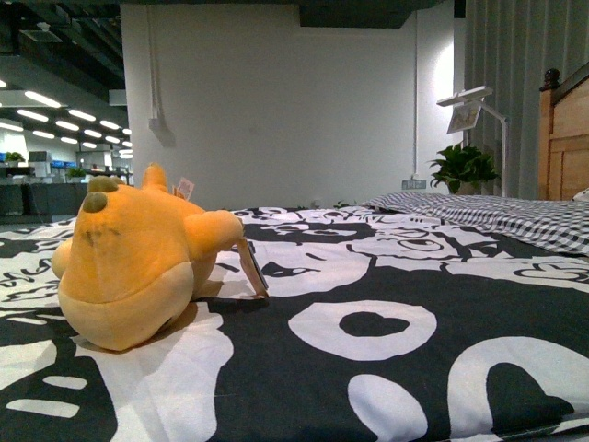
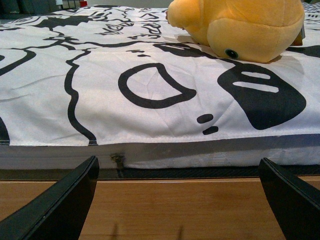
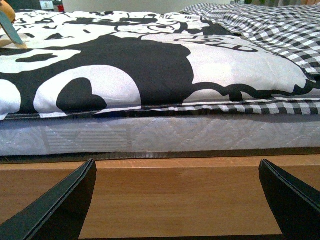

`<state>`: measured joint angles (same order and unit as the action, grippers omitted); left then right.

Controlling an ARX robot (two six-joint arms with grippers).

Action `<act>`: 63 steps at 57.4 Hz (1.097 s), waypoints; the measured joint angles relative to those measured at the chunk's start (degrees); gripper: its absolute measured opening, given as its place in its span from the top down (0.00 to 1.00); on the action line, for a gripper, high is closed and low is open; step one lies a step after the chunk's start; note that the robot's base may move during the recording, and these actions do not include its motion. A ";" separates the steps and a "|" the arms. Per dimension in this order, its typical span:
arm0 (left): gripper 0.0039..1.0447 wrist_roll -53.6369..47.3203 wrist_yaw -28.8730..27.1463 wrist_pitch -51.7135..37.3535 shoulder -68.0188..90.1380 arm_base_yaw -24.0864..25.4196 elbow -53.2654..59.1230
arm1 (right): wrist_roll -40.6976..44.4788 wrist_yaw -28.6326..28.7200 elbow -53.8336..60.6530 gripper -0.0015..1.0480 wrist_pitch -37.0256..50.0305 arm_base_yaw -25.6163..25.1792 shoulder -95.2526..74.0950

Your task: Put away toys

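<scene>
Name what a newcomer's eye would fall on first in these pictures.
The yellow-orange plush toy draws the eye first, lying at the left on the bold black-and-white bedspread. A checked blanket covers the far right. The left gripper and right gripper hang open, low before the wooden bed frame.

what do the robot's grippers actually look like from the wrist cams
Only the fingers show. The left gripper has two plain black, matte fingers, wedge-shaped with straight edges narrowing to a tip. The right gripper looks the same. No cables, markings or pads are visible, and neither arm appears in the front view.
</scene>
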<state>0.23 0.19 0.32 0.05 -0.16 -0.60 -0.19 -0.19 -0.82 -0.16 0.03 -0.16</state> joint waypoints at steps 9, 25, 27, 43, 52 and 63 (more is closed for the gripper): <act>0.06 0.00 -0.13 0.00 0.02 0.00 0.00 | 0.00 0.04 0.00 0.06 0.00 0.00 0.00; 0.06 0.00 -0.11 0.02 0.04 0.00 0.00 | 0.00 0.20 0.00 0.06 0.00 0.00 -0.04; 0.06 0.00 -0.20 0.00 0.02 0.00 0.00 | 0.02 0.20 0.00 0.06 0.00 0.00 -0.07; 0.06 0.02 -0.57 -0.04 0.00 -0.04 0.00 | 0.02 0.59 0.00 0.06 0.11 -0.02 -0.04; 0.06 0.00 -0.37 -0.07 0.00 -0.04 0.00 | 0.02 0.46 0.00 0.06 0.09 -0.04 -0.02; 0.06 0.00 -0.35 -0.07 0.00 -0.04 0.00 | -2.34 -5.33 0.00 0.06 0.20 1.64 -0.59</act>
<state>0.23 -0.16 0.25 0.05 -0.21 -0.60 -2.52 -5.52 -0.82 0.03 1.67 -0.75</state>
